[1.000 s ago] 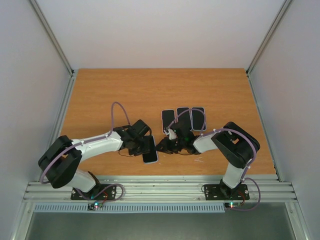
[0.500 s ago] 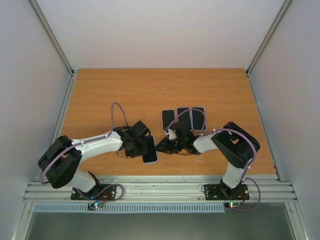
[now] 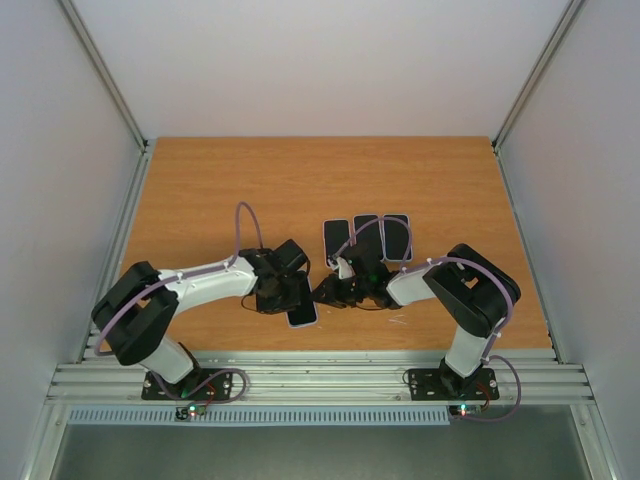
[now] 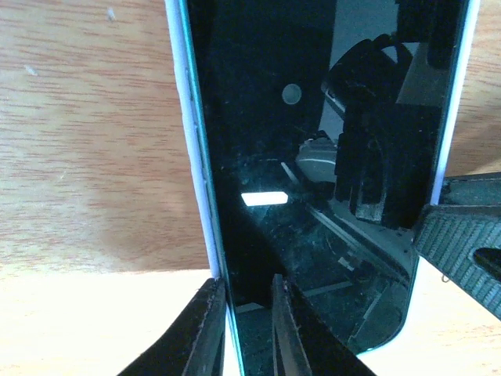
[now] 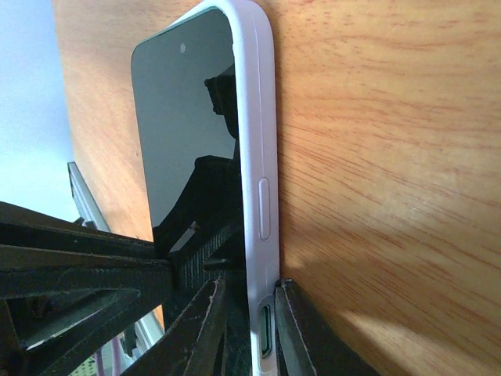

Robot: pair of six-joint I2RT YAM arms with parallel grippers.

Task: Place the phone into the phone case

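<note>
The phone, black screen up, sits inside a white phone case on the table between my two arms. In the left wrist view the screen fills the frame, with the case's white rim along its left side. My left gripper is shut on that left edge of phone and case. In the right wrist view my right gripper is shut on the case's side wall near its port, beside the screen. From above, my left gripper and right gripper flank the phone.
Three dark phones or cases lie side by side behind my grippers: one on the left, one in the middle, one on the right. The table's front edge is just below the phone.
My left arm has shifted a little to the right and its elbow has risen. The phone has moved slightly to the right. My right arm has hardly moved.
</note>
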